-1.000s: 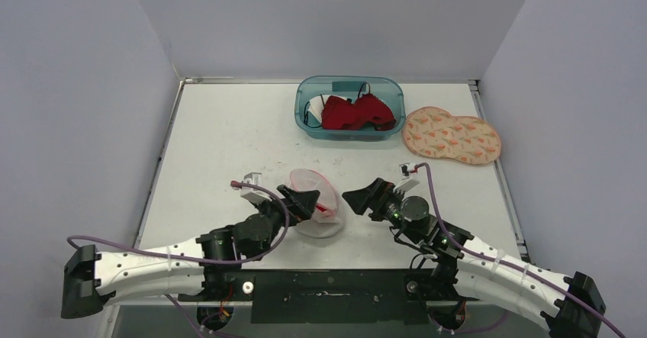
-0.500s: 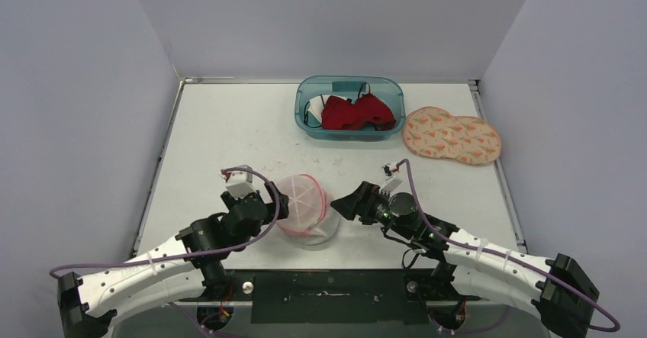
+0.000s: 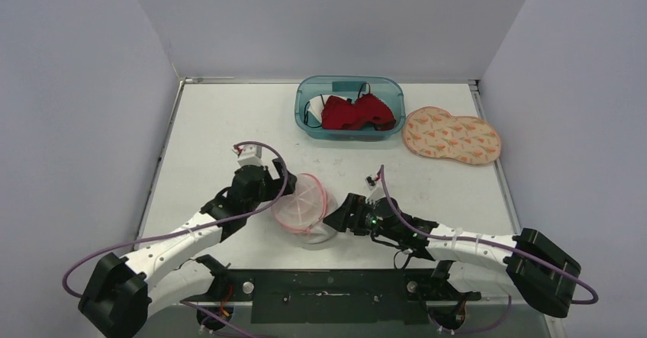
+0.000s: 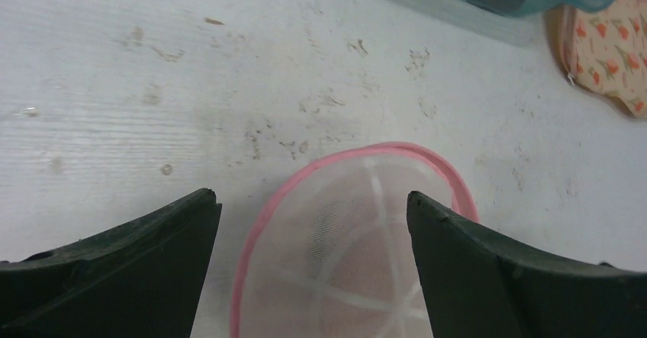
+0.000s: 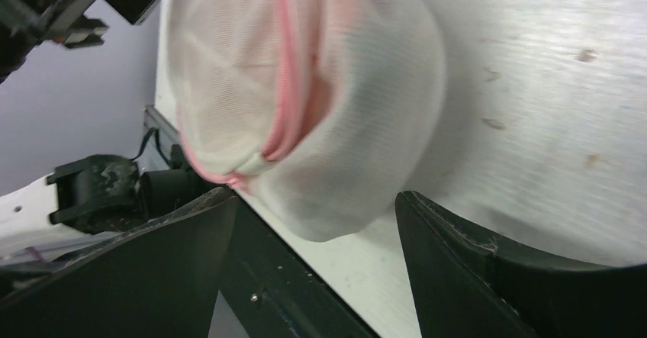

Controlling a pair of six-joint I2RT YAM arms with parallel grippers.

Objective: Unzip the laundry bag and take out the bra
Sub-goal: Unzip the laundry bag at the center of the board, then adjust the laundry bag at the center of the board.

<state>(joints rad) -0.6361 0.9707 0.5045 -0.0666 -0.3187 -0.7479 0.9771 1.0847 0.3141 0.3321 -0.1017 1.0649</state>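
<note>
The white rectangular table top (image 3: 221, 124) is matte, with faint scuffs and dark specks across its surface. A thin metal edge strip (image 3: 160, 162) runs along its left side. Plain pale lavender-grey panels enclose it: back wall (image 3: 328, 17), left wall (image 3: 76, 124), right wall (image 3: 580, 124). Lighting is even and diffuse.

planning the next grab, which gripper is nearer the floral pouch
Right. The right gripper is just right of the mesh laundry bag, with the floral pouch beyond it toward the far right. The left gripper is on the bag's left side, farther off.
</note>
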